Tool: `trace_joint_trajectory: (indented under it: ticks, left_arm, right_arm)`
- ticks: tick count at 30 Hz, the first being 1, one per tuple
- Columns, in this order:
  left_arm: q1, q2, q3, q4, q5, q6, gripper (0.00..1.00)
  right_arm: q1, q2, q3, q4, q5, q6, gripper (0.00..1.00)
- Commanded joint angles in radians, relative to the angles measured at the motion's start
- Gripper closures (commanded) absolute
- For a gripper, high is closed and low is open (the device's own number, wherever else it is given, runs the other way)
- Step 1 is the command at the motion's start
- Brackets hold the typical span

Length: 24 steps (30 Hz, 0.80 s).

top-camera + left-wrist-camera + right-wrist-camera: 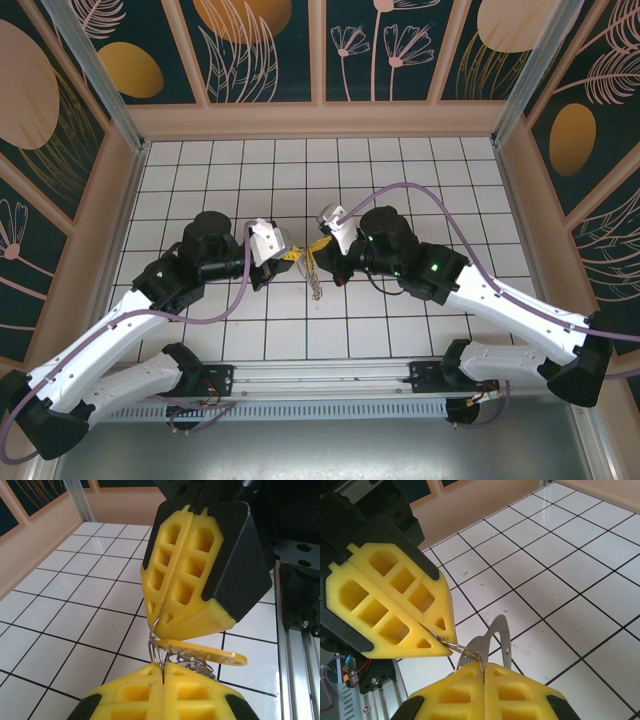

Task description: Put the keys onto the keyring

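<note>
- note keyring (153, 639) hung mid-air between both grippers, above tiled floor (420, 170), yellow-headed key (200, 655) dangling just beside it.
- read left gripper (163, 670) as clamped shut on ring wire, likely to steady it.
- read right gripper (484, 667) as pinched shut on ring wire, silvery key (499, 637) hanging behind, seemingly posed for threading.

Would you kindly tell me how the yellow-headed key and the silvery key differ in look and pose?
Colour: the yellow-headed key is yellow-orange; the silvery key is bare metal. Pose: the yellow-headed key lies roughly flat beside the keyring; the silvery key hangs between the two pincers. Both are thin and flat, held above the tiles.
</note>
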Motion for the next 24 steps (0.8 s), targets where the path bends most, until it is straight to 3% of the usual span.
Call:
trace_joint_trajectory:
  ticks: [1,9,11,16,24]
  left_arm:
    - [-0.005,-0.031,0.005,0.028,0.037,0.018,1.0]
    - [-0.005,-0.041,0.013,0.035,0.046,0.006,1.0]
    - [-0.005,-0.044,0.014,0.045,0.058,-0.004,1.0]
    - [-0.005,-0.048,0.017,0.069,0.097,-0.027,1.0]
    - [-0.005,-0.077,0.031,0.123,0.226,-0.096,1.0]
  right_arm:
    - [-0.022,0.002,0.029,-0.043,0.056,0.013,1.0]
    - [0.004,-0.09,0.011,-0.048,0.116,-0.011,0.55]
    - [0.024,-0.125,0.004,-0.043,0.134,-0.026,0.48]
    - [0.101,-0.176,-0.005,0.009,0.148,-0.09,0.45]
    - [0.175,-0.158,-0.02,0.083,0.122,-0.179,0.48]
